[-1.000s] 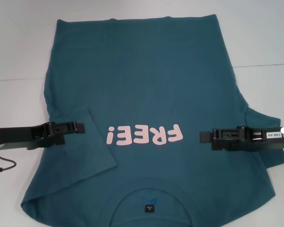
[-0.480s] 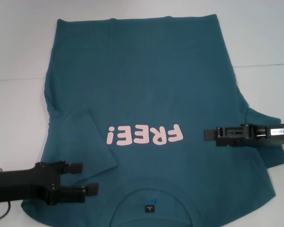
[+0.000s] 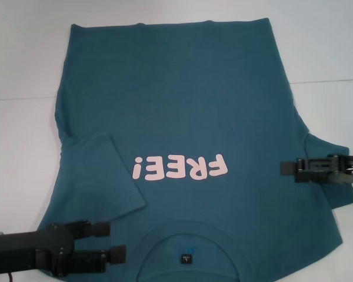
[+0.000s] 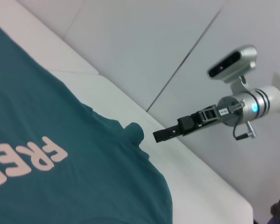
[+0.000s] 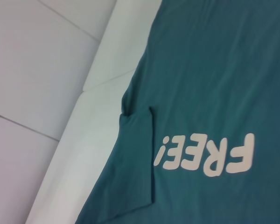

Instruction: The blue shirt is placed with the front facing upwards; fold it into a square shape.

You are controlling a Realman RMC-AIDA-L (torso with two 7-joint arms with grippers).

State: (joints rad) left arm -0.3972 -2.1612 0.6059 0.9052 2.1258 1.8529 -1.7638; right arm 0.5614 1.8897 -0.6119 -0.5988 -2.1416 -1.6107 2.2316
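Note:
The blue shirt (image 3: 182,106) lies flat on the white table, front up, with its collar nearest me. Its pink "FREE!" lettering (image 3: 181,168) reads upside down, and the black label (image 3: 186,258) shows inside the collar. The left sleeve (image 3: 100,176) is folded in onto the front. My left gripper (image 3: 110,241) is open and empty over the left shoulder area, beside the collar. My right gripper (image 3: 284,167) hovers over the shirt's right side, level with the lettering. It also shows in the left wrist view (image 4: 161,135), above the table edge.
The white table (image 3: 23,70) shows bare on both sides of the shirt and beyond its hem. The right sleeve (image 3: 335,188) sticks out under my right arm. A seam line (image 3: 323,80) runs across the tabletop.
My left gripper has moved from the folded sleeve toward me to the shoulder by the collar and turned so that both fingers show. My right gripper has drawn back to the right.

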